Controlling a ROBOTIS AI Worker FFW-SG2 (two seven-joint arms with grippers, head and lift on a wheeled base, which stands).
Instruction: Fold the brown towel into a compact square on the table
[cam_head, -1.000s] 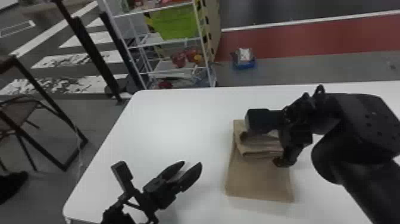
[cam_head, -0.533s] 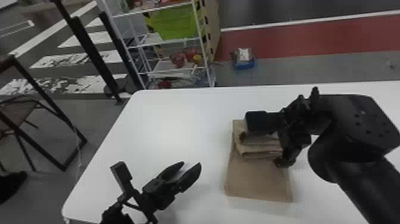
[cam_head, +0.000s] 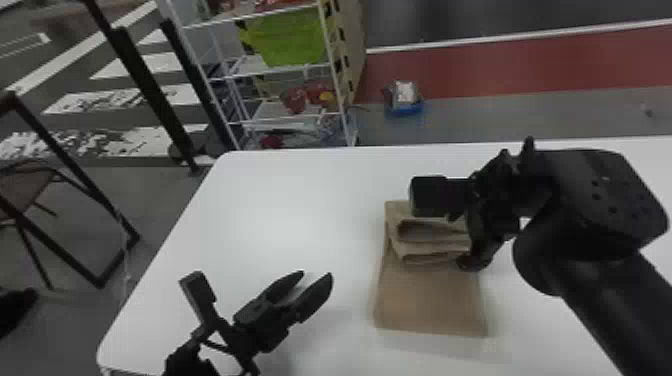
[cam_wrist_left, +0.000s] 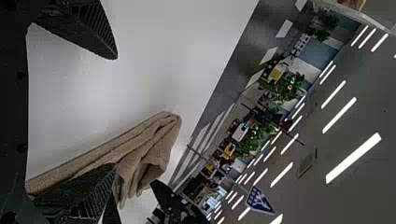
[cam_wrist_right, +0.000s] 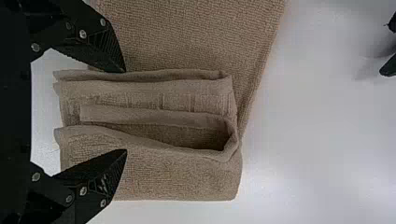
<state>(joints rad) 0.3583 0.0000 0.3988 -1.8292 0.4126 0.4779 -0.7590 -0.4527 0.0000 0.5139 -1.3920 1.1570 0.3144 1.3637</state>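
1. Clock: head view, centred on towel, 12 = far side of table.
2. Brown towel flat on white table, ctr-R. Pleated stack at 12, single-looking flat panel towards 6. Stack's looped ends face 9; a pocket gapes in its middle.
3. R gripper over the stack, approx. 1 o'clock: fingers wide apart, pleats between them, nothing clamped. Contact w/ cloth: can't tell.
4. L gripper at 9, well apart from towel; fingers parted, nothing held.
5. Step in hand (judged): gather the stack & turn it down over the panel. Approx. halfway to a compact sq.
6. Technique: go low enough to take all pleats in one bite, but stop short of the bottom layer, else the panel drags along. Close slowly so the loops don't squirt out towards 9.
7. Lift just clear, carry to 6, keep side edges in line w/ panel's 3 & 9 edges. Lay down, don't drop.
8. L fingers could pin the panel's 9 edge if the cloth skids.
9. Risk: gaping pocket springs up. Remedy: press flat from centre out, then true the corners.
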